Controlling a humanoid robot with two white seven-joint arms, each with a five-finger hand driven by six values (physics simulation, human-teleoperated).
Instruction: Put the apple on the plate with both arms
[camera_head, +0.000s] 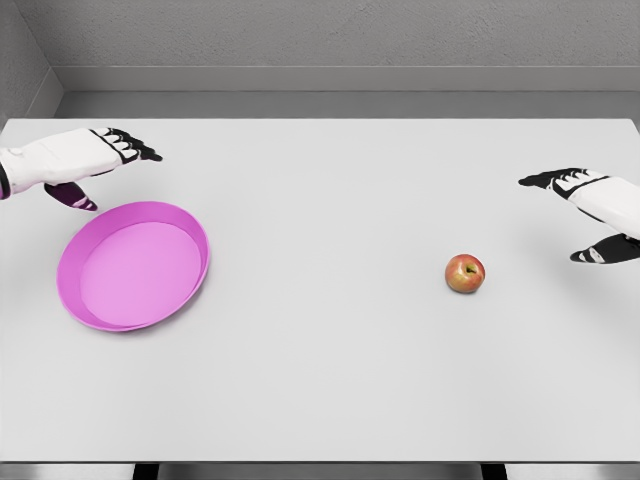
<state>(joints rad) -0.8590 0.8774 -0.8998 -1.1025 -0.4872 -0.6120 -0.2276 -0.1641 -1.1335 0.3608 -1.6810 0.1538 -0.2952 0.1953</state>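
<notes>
A red-yellow apple (465, 273) rests on the white table, right of the middle. At the left lies a pink plate (85, 300), with nothing on it. My left hand (108, 170) hovers just above and behind the plate's far rim, fingers spread and holding nothing. Entering from the right edge, my right hand (563, 215) is open too, its fingers pointing left; it sits to the right of the apple and a little farther back, apart from it.
The white table (320, 380) spans the whole view, with its front edge near the bottom. A grey wall stands behind the far edge.
</notes>
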